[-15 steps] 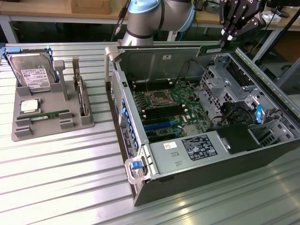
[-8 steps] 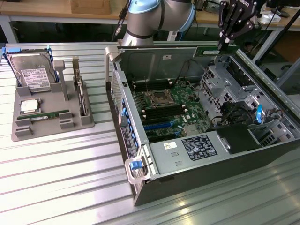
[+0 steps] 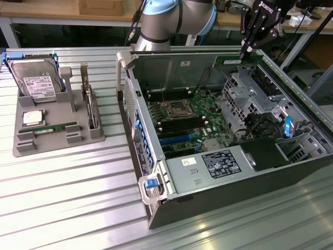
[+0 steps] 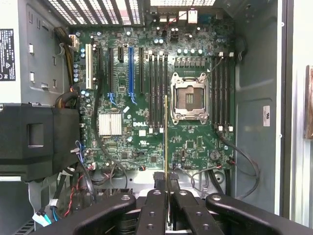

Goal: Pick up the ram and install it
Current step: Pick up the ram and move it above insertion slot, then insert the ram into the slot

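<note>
While it hangs over the open computer case [image 3: 218,194] | hand [image 3: 244,53]: closed tight on the ram [image 4: 166,132] | motherboard [image 4: 195,147] beneath

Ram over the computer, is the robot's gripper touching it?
Touching. The wrist view shows the ram, edge-on, pinched between the fingers of the gripper.

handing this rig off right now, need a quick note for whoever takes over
Gripper: shut on the ram, which shows edge-on between the fingers.
Where: gripper and ram hang over the open computer case, facing the motherboard and not touching it.
Grey tray on the exterior view's left holds the hard drive, the CPU and what looks like another green stick.
Done: ram picked up and brought to the case.
Left: ram not seated; the memory slots look empty.
</note>
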You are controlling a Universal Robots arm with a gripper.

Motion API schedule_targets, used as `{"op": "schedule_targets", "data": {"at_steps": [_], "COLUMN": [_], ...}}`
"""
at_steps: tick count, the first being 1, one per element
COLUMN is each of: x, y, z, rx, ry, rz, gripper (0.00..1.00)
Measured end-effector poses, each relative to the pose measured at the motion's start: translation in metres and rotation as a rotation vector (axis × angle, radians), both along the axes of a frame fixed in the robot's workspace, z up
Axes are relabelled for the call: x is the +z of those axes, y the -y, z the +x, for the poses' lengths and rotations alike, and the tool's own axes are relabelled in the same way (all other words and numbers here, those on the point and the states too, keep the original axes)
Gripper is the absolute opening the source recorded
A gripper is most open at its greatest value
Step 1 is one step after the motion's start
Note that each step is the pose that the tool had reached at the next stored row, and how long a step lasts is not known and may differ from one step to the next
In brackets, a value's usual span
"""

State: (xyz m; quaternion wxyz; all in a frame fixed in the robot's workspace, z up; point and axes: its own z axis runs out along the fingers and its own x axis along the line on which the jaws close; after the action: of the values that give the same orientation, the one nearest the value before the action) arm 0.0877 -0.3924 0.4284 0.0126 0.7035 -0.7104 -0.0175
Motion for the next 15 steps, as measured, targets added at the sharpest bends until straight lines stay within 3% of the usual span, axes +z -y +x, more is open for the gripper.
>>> {"op": "schedule_targets", "data": {"at_steps": [9,15], "x": [-0.0002,-0.0071], "y": [0.0,0.0], "z": [-0.001,-0.015], "rx": [0.0,0.0], "ry": [0.0,0.0], "rz": [0.0003,0.0015], "gripper": [0.12,0.12]}}
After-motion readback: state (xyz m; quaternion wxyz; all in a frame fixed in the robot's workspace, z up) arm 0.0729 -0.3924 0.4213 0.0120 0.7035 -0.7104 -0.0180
